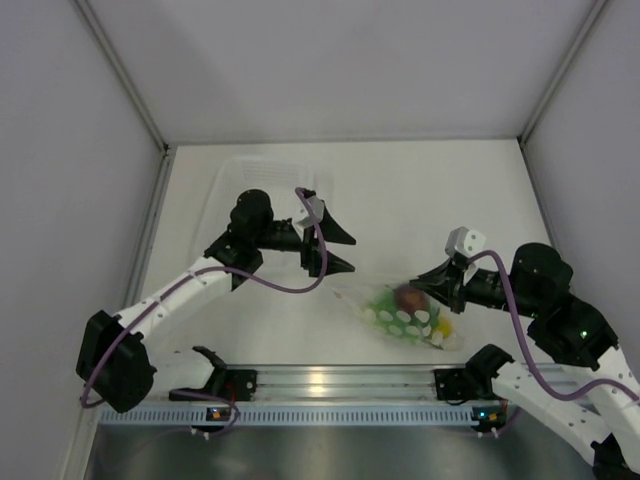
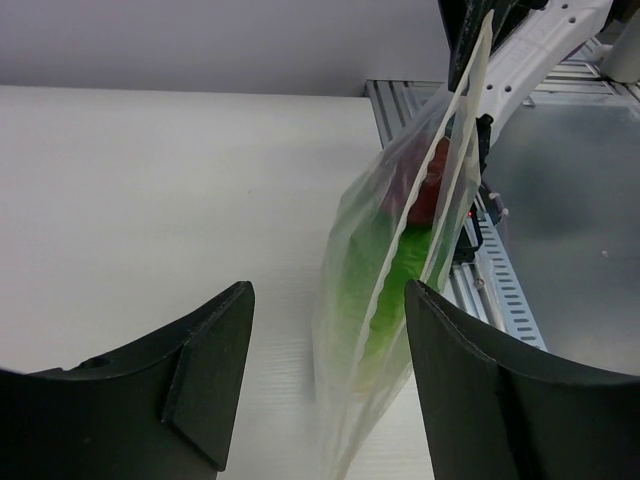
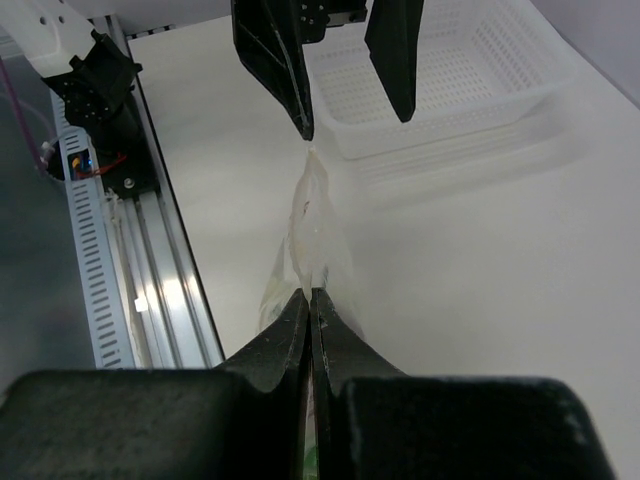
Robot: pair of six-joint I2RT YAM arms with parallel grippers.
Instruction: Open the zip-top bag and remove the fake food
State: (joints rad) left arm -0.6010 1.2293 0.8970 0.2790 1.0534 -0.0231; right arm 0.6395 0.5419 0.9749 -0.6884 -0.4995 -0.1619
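Note:
The zip-top bag lies right of centre, clear with white dots. Inside show a green lettuce leaf, a dark red fruit and a yellow piece. My right gripper is shut on the bag's upper edge; its wrist view shows the fingers pinching the film. My left gripper is open at the bag's left end. In its wrist view the bag stands between the open jaws, nearer the right finger, with green and red showing through.
A rigid white perforated basket stands at the back left, behind the left arm, and also shows in the right wrist view. A metal rail runs along the near edge, close to the bag.

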